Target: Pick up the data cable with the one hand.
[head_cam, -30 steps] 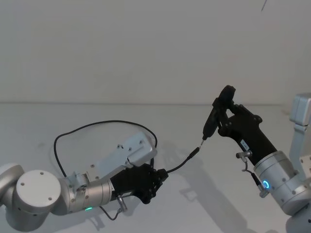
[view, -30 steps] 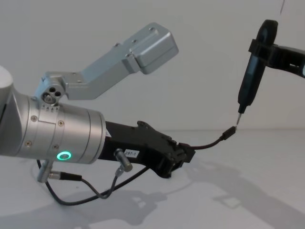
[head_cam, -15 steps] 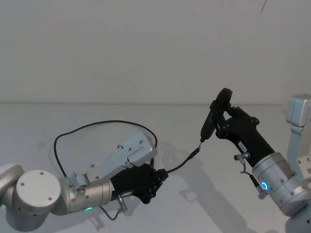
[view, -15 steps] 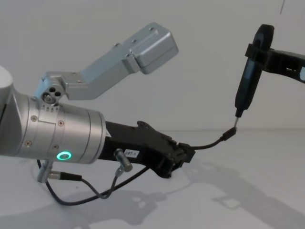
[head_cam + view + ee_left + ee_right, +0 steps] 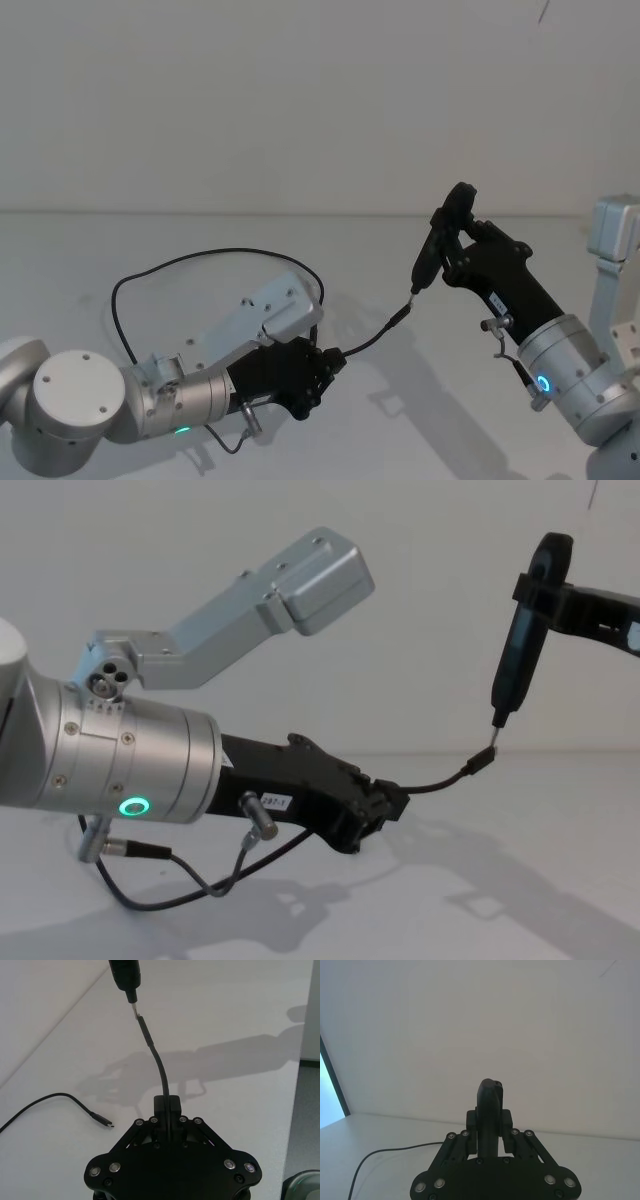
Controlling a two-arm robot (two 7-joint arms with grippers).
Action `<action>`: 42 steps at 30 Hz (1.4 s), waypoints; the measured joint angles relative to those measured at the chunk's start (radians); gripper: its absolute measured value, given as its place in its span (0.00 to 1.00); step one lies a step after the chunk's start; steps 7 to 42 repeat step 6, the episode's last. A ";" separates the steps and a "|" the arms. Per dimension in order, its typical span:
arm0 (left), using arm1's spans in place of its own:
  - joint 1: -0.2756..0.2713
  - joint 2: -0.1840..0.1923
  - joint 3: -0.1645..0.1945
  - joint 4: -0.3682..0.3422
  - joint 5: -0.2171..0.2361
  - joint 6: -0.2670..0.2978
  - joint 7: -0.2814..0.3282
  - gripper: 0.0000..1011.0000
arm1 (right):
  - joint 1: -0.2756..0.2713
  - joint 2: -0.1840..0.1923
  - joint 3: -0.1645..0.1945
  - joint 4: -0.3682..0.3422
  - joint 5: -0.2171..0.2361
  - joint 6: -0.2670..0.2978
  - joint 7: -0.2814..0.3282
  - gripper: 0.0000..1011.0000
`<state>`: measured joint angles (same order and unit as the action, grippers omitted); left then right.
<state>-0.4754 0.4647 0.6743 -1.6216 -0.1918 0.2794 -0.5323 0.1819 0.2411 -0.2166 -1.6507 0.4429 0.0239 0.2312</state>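
Note:
The data cable (image 5: 200,254) is a thin black line looping over the white table behind my left arm. My left gripper (image 5: 330,362) is shut on it a short way back from one plug. That free stretch (image 5: 440,783) rises out of the left gripper (image 5: 395,805) toward the right. In the left wrist view the cable (image 5: 159,1067) runs from the gripper (image 5: 167,1106) up to the metal tip of a black pen-like tool (image 5: 125,972). The cable's other plug (image 5: 102,1121) lies on the table. My right gripper (image 5: 458,238) is shut on the tool (image 5: 525,630), held above the table.
A silver camera bracket (image 5: 300,580) sticks up over my left wrist, and a short grey wire (image 5: 200,880) hangs under it. The white table (image 5: 470,420) ends at an edge (image 5: 301,1035) beside the left gripper. A plain wall stands behind.
My right gripper has shifted slightly to the left with the tool, bringing its tip closer onto the cable's raised plug. The left gripper and the cable have stayed still.

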 joint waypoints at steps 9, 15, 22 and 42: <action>0.000 0.000 0.000 0.000 0.000 0.000 0.000 0.06 | 0.000 0.001 -0.001 0.001 0.001 0.000 0.001 0.28; 0.000 0.000 0.000 0.000 0.000 0.000 0.000 0.06 | 0.000 0.001 -0.001 0.001 0.001 0.000 0.001 0.28; 0.000 0.000 0.000 0.000 0.000 0.000 0.000 0.06 | 0.000 0.001 -0.001 0.001 0.001 0.000 0.001 0.28; 0.000 0.000 0.000 0.000 0.000 0.000 0.000 0.06 | 0.000 0.001 -0.001 0.001 0.001 0.000 0.001 0.28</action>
